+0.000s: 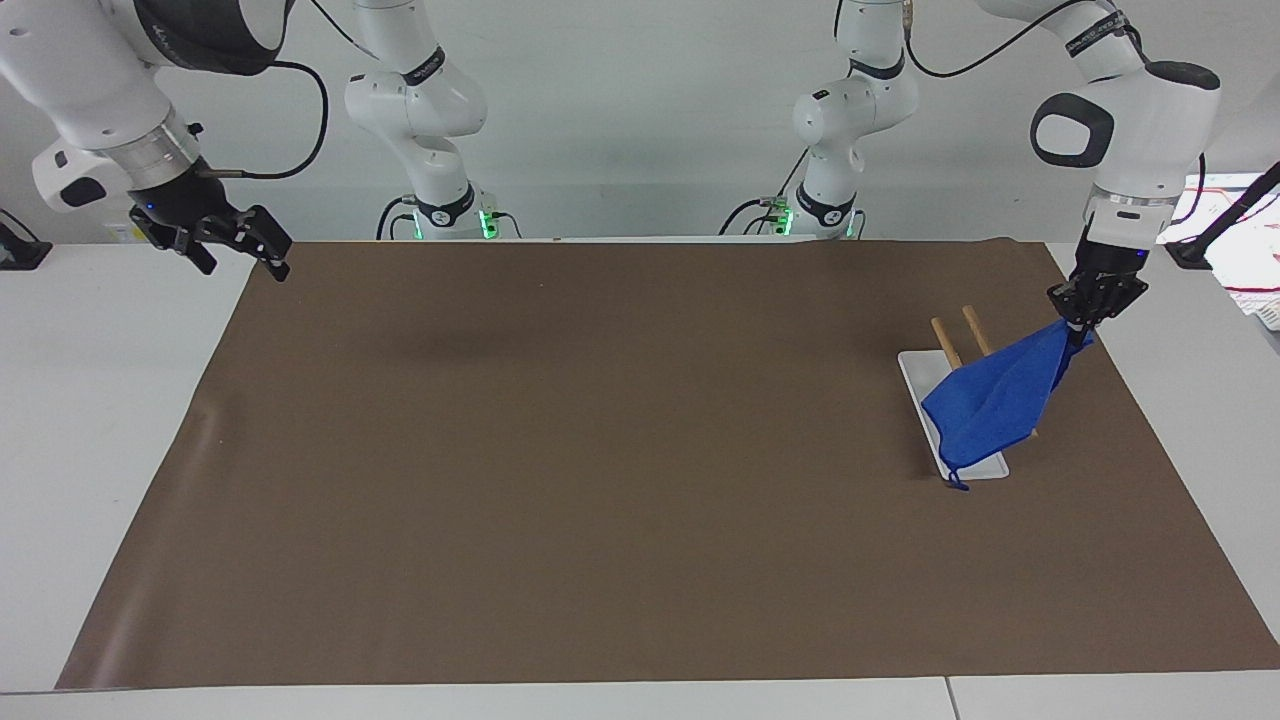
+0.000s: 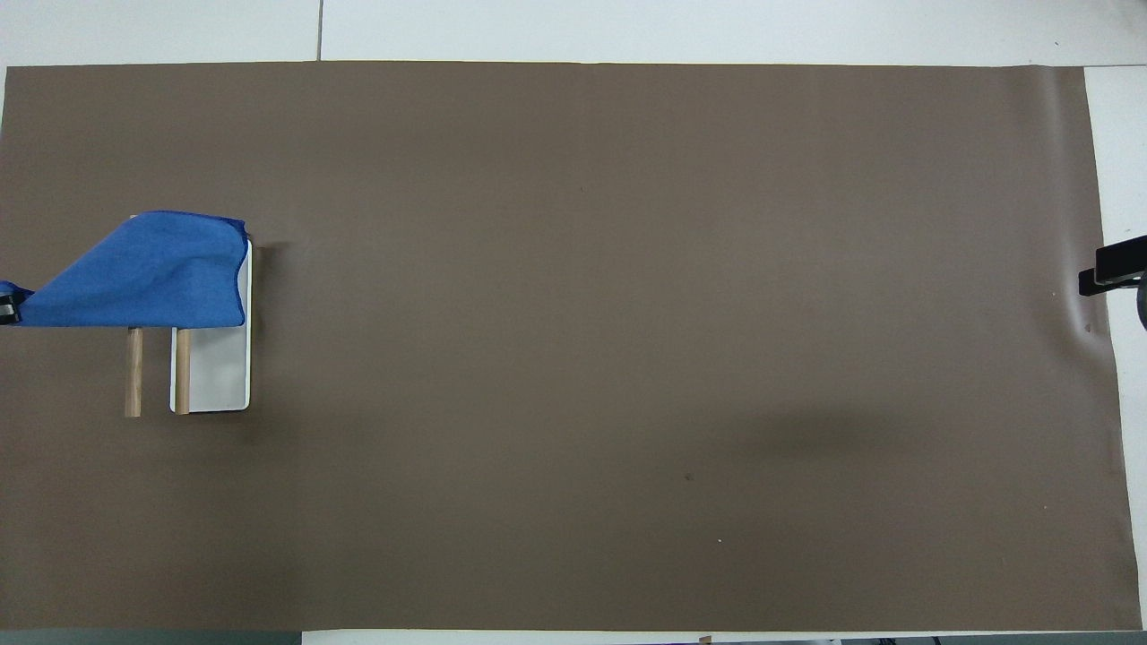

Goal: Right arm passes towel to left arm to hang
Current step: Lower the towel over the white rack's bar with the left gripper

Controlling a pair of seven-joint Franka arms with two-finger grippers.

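Note:
The blue towel (image 1: 990, 405) lies draped over the two wooden bars (image 1: 975, 330) of a rack, sloping down over its white base (image 1: 915, 372). Its cord loop (image 1: 957, 484) hangs at the lowest corner. My left gripper (image 1: 1085, 322) is shut on the towel's upper corner, raised beside the rack at the left arm's end of the mat. In the overhead view the towel (image 2: 152, 273) covers the bars' farther ends and the left gripper (image 2: 5, 306) shows only at the edge. My right gripper (image 1: 243, 262) is open and empty, in the air by the middle of the mat's edge at the right arm's end.
A brown mat (image 1: 600, 450) covers most of the white table (image 1: 100, 400). The rack's bars (image 2: 133, 376) and base (image 2: 215, 376) stand near the left arm's end. The right gripper's tip (image 2: 1111, 269) shows at the mat's edge.

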